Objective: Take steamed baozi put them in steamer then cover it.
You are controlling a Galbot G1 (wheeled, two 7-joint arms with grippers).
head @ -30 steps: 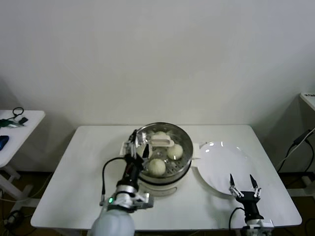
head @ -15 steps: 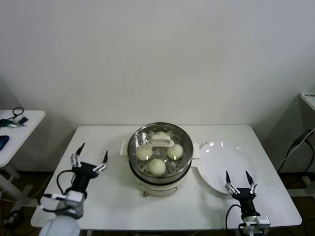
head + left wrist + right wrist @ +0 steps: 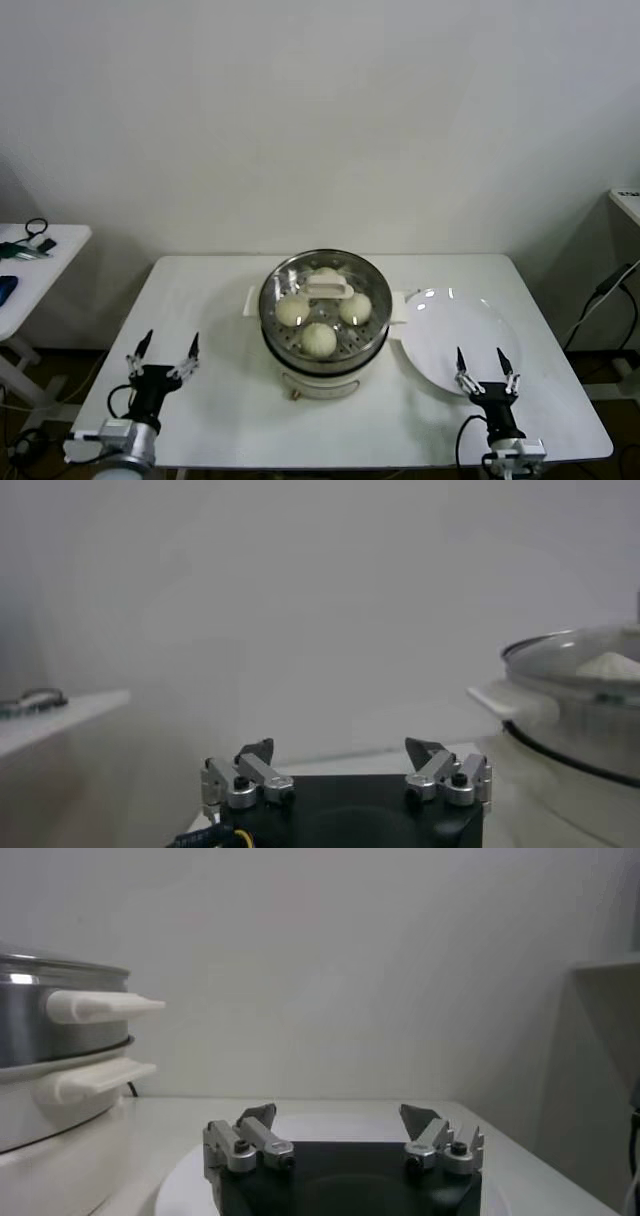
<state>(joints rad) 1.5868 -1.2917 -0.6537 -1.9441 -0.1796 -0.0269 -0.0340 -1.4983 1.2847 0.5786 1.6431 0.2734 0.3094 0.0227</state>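
The steamer (image 3: 325,345) stands at the table's middle, shiny steel on a white base. Several cream-white baozi (image 3: 319,339) lie inside it. The clear glass cover, with its white handle (image 3: 329,289), sits on top of the steamer. My left gripper (image 3: 162,352) is open and empty, low at the table's front left, well clear of the steamer. My right gripper (image 3: 482,364) is open and empty at the front right, over the near edge of the white plate. The left wrist view shows the cover's dome (image 3: 590,665); the right wrist view shows the steamer's side handle (image 3: 100,1005).
A flat white plate (image 3: 450,335) lies right of the steamer. A side table (image 3: 30,265) with small items stands at the far left. The white table (image 3: 215,290) runs to its edges on both sides.
My left arm has drawn back from the steamer to the table's front left, its gripper open and empty. The cover stays on the steamer. My right gripper shifted only slightly.
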